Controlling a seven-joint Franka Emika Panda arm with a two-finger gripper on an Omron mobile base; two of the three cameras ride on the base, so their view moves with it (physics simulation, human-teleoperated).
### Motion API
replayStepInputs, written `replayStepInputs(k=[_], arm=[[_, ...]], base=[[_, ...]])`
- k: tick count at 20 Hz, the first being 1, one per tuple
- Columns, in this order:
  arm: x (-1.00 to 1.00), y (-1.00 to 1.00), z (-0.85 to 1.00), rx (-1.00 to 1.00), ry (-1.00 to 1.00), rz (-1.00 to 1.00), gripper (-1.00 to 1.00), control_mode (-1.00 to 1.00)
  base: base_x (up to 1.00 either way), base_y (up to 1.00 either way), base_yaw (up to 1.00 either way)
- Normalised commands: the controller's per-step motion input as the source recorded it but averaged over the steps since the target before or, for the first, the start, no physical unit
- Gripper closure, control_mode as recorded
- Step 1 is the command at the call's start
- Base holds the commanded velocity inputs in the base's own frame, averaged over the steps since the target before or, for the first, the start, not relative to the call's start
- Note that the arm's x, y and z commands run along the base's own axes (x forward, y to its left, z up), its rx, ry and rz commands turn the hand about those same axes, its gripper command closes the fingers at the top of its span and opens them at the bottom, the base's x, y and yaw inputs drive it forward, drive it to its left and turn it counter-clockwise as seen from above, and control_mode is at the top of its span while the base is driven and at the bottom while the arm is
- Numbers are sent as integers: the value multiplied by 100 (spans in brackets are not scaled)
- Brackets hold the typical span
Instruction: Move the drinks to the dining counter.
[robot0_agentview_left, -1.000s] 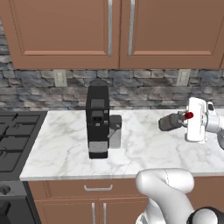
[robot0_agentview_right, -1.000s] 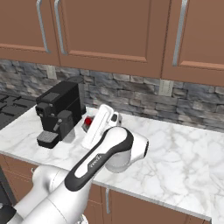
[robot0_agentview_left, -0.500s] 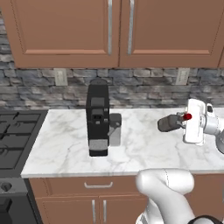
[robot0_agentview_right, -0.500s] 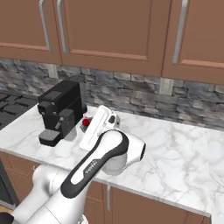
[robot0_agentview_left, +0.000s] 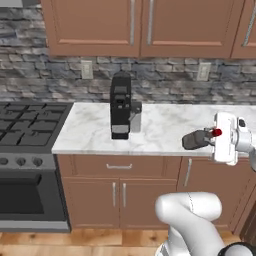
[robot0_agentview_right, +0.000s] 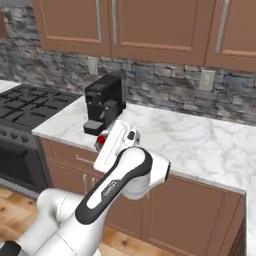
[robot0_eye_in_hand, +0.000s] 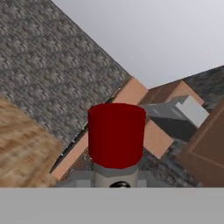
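A squat grey drink bottle (robot0_agentview_left: 196, 140) with a red cap (robot0_agentview_left: 216, 132) lies sideways in the air, level with the worktop's front edge, and my gripper (robot0_agentview_left: 202, 138) is shut on it. The cap points back at the white hand. From the right base, the red cap (robot0_agentview_right: 101, 140) peeks out beside the hand, and the gripper (robot0_agentview_right: 99, 143) hangs in front of the coffee machine. The hand view looks straight onto the red cap (robot0_eye_in_hand: 116, 133), with the bottle's grey body (robot0_eye_in_hand: 116, 175) below it. The dining counter is out of view.
A black coffee machine (robot0_agentview_left: 121, 105) (robot0_agentview_right: 104, 102) stands on the marble worktop (robot0_agentview_left: 165, 125). A dark stove (robot0_agentview_left: 25, 125) (robot0_agentview_right: 30, 102) adjoins it on the left. Brown base cabinets (robot0_agentview_left: 120, 192) and wood floor (robot0_agentview_left: 75, 245) lie below, with wall cupboards (robot0_agentview_left: 150, 25) above.
The whole picture has shifted: the base has backed away from the worktop, so cabinet fronts, stove and floor now show. The gripper stays shut on the red-capped bottle.
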Motion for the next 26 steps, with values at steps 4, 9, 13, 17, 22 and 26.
replayStepInputs(k=[4,9,13,17,22,26], arm=[[0,0,0,0,0,0,100,100],[0,0,0,0,0,0,100,100],[0,0,0,0,0,0,100,100],[0,0,0,0,0,0,100,100],[0,0,0,0,0,0,100,100],[0,0,0,0,0,0,100,100]], base=[[-56,39,37],[-15,58,48],[1,64,62],[16,62,64],[8,61,65],[15,64,62]])
